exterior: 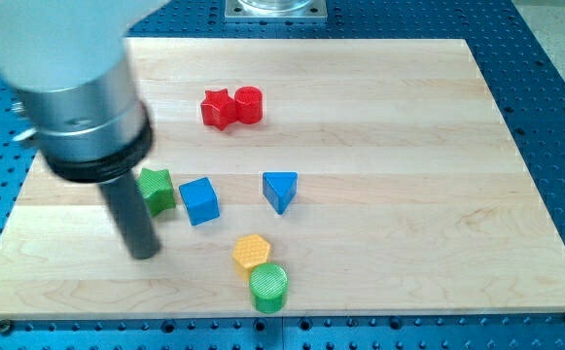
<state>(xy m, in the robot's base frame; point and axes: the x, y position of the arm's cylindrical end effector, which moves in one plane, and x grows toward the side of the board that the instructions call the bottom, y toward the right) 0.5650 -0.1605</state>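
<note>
My tip [144, 255] rests on the wooden board [379, 117] at the view's lower left, at the end of the dark rod. Nearest to it is a green block [156, 189], up and slightly right of the tip, with a small gap between them. A blue cube [199, 200] stands just right of the green block. Further right lies a blue triangle [280, 190]. A yellow hexagon [252, 252] sits right of the tip, touching a green cylinder [269, 287] below it.
A red star [218, 108] and a red cylinder [249, 104] touch each other near the view's top centre. The arm's large grey body [73, 92] covers the board's upper left. Blue perforated table surrounds the board.
</note>
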